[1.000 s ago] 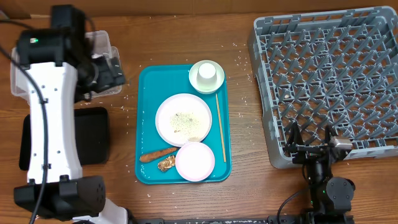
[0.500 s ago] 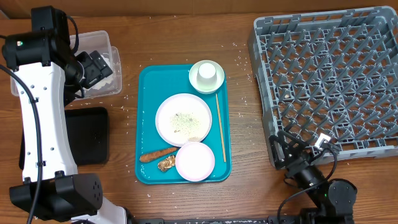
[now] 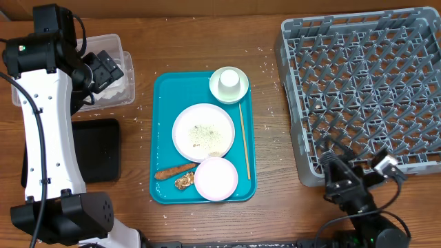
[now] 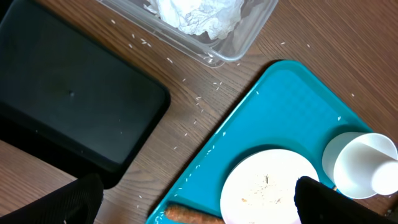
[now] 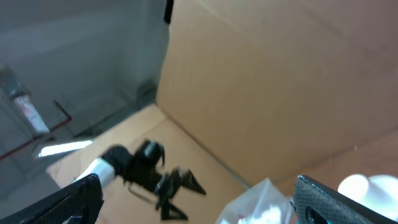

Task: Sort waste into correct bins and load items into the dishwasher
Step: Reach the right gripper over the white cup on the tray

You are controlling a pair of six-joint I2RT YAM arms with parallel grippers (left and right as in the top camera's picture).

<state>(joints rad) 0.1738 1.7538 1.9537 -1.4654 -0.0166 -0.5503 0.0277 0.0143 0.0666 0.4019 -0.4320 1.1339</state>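
Change: your right gripper (image 3: 336, 172) has risen over the dish rack (image 3: 358, 69), jaws spread, empty.
Left gripper (image 3: 110, 70): spread, empty, above the clear tub (image 3: 124, 43).

Teal tray (image 3: 165, 103), perhaps a chopstick (image 3: 244, 141)

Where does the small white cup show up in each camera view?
Overhead: the cup sits in the top right corner of the teal tray, above the plate.
Left wrist: the cup is at the lower right edge, just right of the plate.
Right wrist: the cup is at the lower right edge, the rest mostly a cardboard wall.
Shared landmark: the teal tray, in the overhead and left wrist views.
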